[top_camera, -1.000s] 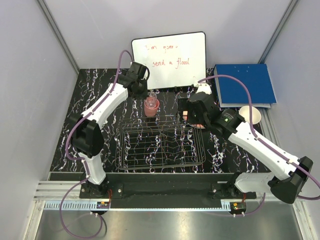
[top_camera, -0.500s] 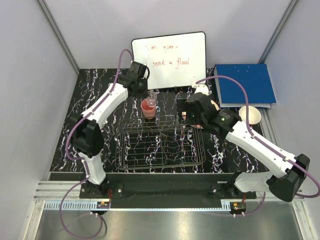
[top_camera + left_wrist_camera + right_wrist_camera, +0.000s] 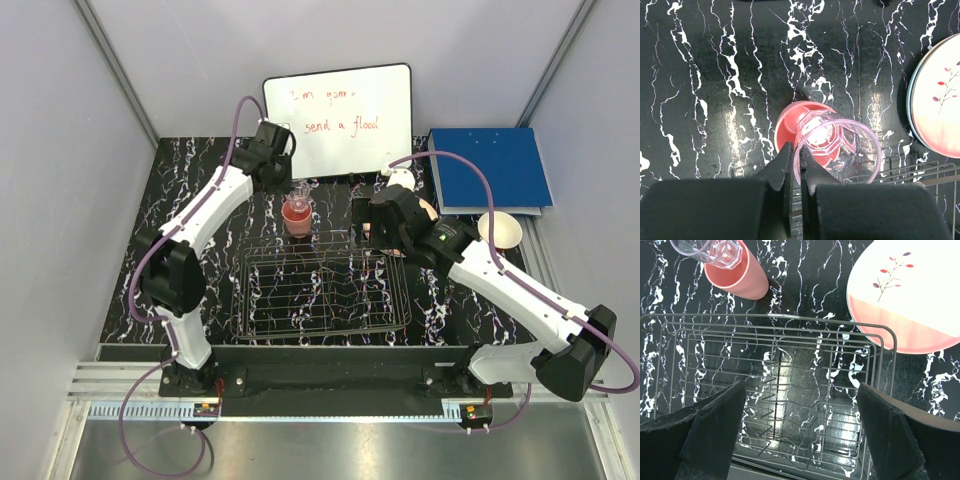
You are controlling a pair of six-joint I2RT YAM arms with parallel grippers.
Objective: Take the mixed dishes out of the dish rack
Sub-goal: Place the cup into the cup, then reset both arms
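My left gripper (image 3: 796,151) is shut on the rim of the small clear glass (image 3: 840,145), which hangs tilted just over the mouth of the pink cup (image 3: 787,125). The cup (image 3: 297,220) stands upright on the table past the far edge of the dish rack (image 3: 325,290). My right gripper (image 3: 800,430) hangs open above the rack (image 3: 785,317), whose wires hold nothing. A cream plate with a pink band (image 3: 905,305) lies on the table beyond the rack's far right corner. A sprig-marked plate with a bluish rim (image 3: 940,100) shows beside the cup. The cream bowl (image 3: 500,230) sits at the right.
A whiteboard (image 3: 340,120) with red writing leans at the back. A blue binder (image 3: 490,170) lies at the back right, just behind the bowl. Grey walls close in both sides of the black marbled table (image 3: 200,180).
The left gripper has carried the glass a little toward the far side while staying over the cup. The right gripper has crept slightly lower above the rack's far edge.
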